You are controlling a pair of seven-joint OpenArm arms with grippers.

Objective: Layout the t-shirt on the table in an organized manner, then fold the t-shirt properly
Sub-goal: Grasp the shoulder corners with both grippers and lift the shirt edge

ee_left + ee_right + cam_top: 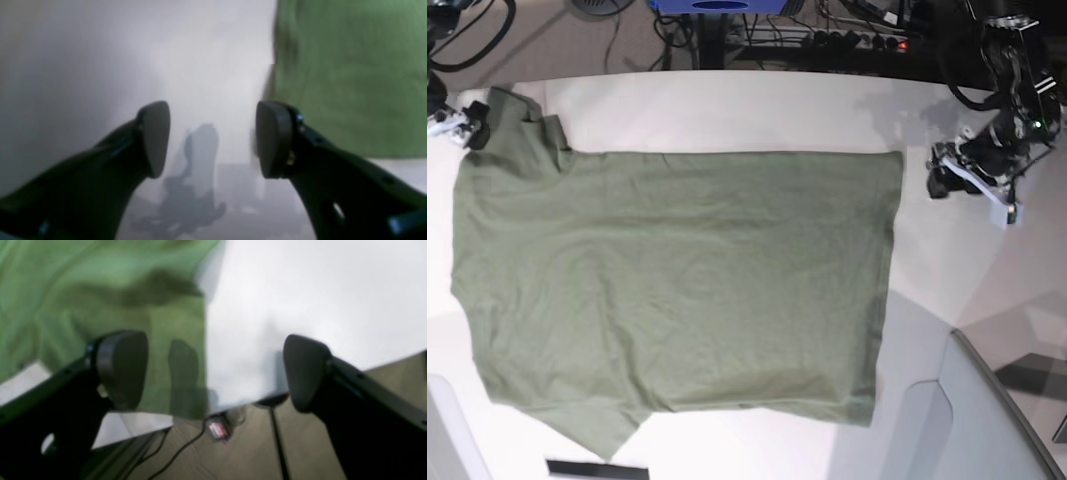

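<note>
Overhead, the olive-green t-shirt (677, 280) lies spread flat across the white table (727, 115), filling most of its middle, with light wrinkles over the body. One sleeve pokes out at the far left corner, and another flap of cloth juts from the near bottom edge. The shirt's right edge runs fairly straight down the table.

The left gripper (949, 172) hangs just off that right edge, near the shirt's upper right corner but apart from it. Its wrist camera shows the jaws parted with nothing between them (213, 140), the green fabric lying to one side beyond the right finger (273, 140).

The right gripper (467, 125) sits at the far left corner by the sleeve. From its wrist view the jaws stand wide apart and empty (213, 370); one finger (121, 368) hovers over the shirt's corner, the other over bare table near the edge. Below the table edge a cable (180, 450) trails on the floor.
</note>
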